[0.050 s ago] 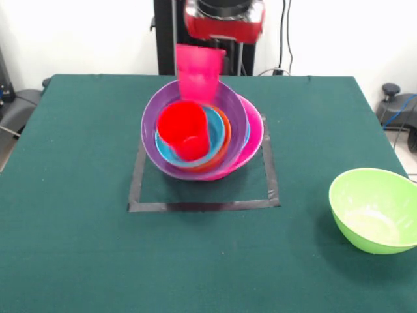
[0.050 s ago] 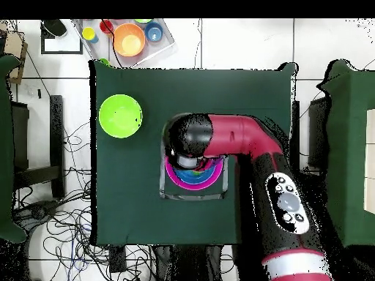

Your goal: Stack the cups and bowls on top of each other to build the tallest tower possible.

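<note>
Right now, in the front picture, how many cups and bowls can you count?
Cups: 2, pink cup in the air, red cup in the bowls.
Bowls: 5, purple bowl, pink bowl, orange bowl, blue bowl, green bowl. More blue ones may hide.
Total: 7.

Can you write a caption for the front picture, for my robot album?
Robot arm lowers a pink cup over a pile of bowls, a red cup inside.
</note>
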You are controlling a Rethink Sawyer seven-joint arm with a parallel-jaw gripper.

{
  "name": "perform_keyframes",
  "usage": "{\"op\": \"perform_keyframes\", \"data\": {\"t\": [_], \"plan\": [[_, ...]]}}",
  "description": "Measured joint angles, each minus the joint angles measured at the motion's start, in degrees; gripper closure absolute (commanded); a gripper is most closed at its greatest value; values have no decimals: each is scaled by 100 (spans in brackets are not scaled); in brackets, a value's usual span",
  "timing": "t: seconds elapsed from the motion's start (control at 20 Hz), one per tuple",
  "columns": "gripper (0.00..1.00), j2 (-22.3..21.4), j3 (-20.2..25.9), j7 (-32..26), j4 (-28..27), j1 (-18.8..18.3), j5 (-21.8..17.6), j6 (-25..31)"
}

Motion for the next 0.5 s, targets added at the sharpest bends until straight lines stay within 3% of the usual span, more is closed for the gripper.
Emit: {"op": "perform_keyframes", "data": {"t": [0.5], "plan": [[100,341,14,-1,-786,571,-6,935]]}}
